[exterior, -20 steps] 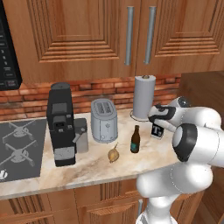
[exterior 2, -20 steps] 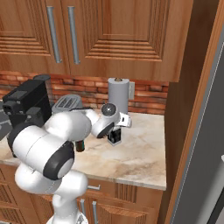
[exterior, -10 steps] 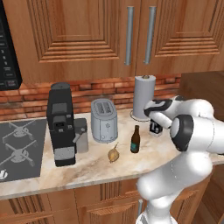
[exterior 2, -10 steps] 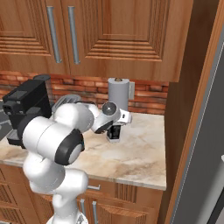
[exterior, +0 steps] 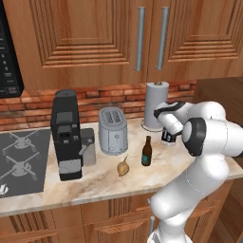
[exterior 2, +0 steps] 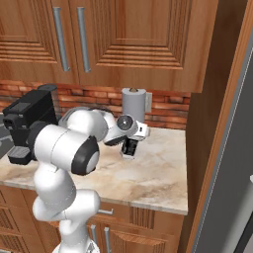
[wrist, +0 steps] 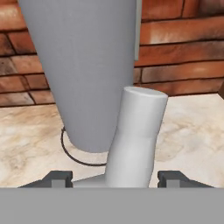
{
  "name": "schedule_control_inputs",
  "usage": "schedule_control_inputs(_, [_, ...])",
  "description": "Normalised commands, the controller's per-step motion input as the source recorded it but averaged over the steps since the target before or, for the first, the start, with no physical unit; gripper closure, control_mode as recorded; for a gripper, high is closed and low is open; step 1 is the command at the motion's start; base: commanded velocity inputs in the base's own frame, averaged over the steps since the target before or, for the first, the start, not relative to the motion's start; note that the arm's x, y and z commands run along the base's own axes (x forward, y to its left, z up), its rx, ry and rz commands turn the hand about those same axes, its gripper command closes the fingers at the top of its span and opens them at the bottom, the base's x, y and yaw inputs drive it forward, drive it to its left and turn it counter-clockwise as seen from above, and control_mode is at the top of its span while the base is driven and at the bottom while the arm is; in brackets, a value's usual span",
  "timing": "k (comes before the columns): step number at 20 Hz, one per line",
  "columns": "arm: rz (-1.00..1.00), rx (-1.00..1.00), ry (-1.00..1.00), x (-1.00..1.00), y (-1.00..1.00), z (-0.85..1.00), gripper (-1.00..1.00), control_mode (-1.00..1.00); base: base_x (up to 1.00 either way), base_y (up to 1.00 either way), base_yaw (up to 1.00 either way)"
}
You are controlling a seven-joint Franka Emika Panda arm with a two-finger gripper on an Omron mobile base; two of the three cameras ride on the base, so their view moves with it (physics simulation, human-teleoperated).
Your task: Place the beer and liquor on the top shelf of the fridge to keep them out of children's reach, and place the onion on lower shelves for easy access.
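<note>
Tool (wrist: 116, 177) straddles liquor bottle (wrist: 133, 140) neck, tips apart, apparently not yet pinching. Risk: off-centre squeeze tips bottle into paper towel roll (wrist: 83, 65) behind, on bench (wrist: 192, 127).

Light: bright, even, flat rendered look
Shadows: faint, soft on the counter (exterior: 99, 182)
Glare: slight sheen on white arm (exterior: 211, 137)
Focus: sharp; hand view close, stretched

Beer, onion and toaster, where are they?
beer (exterior: 146, 153): left base view, bottle's body.
onion (exterior: 123, 167): left base view, bulb's middle.
toaster (exterior: 113, 131): left base view, its front.
</note>
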Motion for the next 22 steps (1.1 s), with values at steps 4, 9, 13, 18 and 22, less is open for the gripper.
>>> schedule_control_inputs(4, [0.00,0.00,0.00,0.02,0.00,0.00,1.00,-1.00,0.00,0.00,0.00])
schedule_control_inputs(9, [0.04,0.00,0.00,-0.02,0.00,0.02,1.00,-1.00,0.00,0.00,0.00])
schedule_control_inputs(13, [0.07,0.00,0.00,-0.24,-0.01,0.32,1.00,-1.00,0.00,0.00,0.00])
schedule_control_inputs(18, [0.07,0.00,0.00,-0.38,-0.02,0.59,1.00,-1.00,0.00,0.00,0.00])
schedule_control_inputs(22, [0.06,0.00,0.01,-0.45,0.00,0.77,1.00,-1.00,0.00,0.00,0.00])
